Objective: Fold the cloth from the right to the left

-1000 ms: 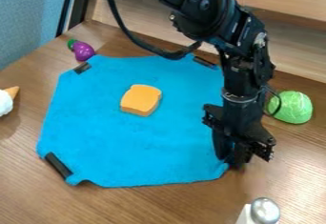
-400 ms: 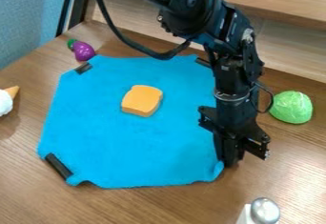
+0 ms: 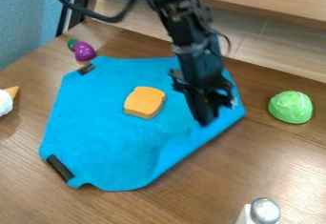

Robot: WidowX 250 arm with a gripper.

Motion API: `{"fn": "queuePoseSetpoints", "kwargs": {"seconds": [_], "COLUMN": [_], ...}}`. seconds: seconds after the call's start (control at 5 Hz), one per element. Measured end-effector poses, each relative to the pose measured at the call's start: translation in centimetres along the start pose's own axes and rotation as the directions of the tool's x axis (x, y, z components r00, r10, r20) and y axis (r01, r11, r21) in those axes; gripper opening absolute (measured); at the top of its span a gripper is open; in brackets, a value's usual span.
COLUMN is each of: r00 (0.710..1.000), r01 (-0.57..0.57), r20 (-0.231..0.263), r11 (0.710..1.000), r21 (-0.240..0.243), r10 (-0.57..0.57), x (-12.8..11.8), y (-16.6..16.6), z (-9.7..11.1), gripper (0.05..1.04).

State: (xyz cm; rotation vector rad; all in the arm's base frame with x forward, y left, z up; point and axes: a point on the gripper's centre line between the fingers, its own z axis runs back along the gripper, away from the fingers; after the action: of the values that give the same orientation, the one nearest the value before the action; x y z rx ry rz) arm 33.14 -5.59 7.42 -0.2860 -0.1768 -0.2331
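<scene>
My black gripper (image 3: 205,121) is over the right part of the blue cloth (image 3: 108,132), to the right of the orange bread slice, pointing down. It is shut on the cloth's lower right corner, which is drawn up and inward. From there the cloth's right edge slants down-left to the front edge, with soft creases below the gripper. The left part lies flat on the table, with dark strips at its upper left and lower left corners. The orange bread slice (image 3: 144,102) rests on the cloth near its middle.
A purple toy vegetable (image 3: 83,51) lies beyond the cloth's upper left corner. The green toy lettuce (image 3: 290,107) is at the right, a silver-topped shaker (image 3: 264,211) at the lower right, and a toy ice cream cone (image 3: 6,101) at the left edge. A wooden ledge (image 3: 280,51) runs behind.
The gripper has moved up and left in the view, bringing the cloth's lower right corner with it. The front right of the cloth has pulled inward, and the bread slice has shifted slightly right.
</scene>
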Motion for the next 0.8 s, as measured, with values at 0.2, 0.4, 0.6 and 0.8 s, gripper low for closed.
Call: {"fn": "queuePoseSetpoints", "kwargs": {"seconds": [0.2, 0.4, 0.6, 0.8], "r00": [0.996, 0.988, 0.973, 0.962], "r01": [-0.075, -0.126, -0.189, -0.217], "r20": [0.054, 0.085, 0.128, 0.159], "r11": [0.996, 0.991, 0.981, 0.976], "r21": [-0.045, -0.054, -0.048, -0.036], "r10": [0.077, 0.130, 0.194, 0.220], "x": [-0.5, -1.2, -2.2, -2.9], "y": [3.6, 6.8, 10.6, 13.2], "z": [2.3, 4.5, 6.7, 8.9], "gripper": [0.059, 0.059, 0.059, 0.059]}}
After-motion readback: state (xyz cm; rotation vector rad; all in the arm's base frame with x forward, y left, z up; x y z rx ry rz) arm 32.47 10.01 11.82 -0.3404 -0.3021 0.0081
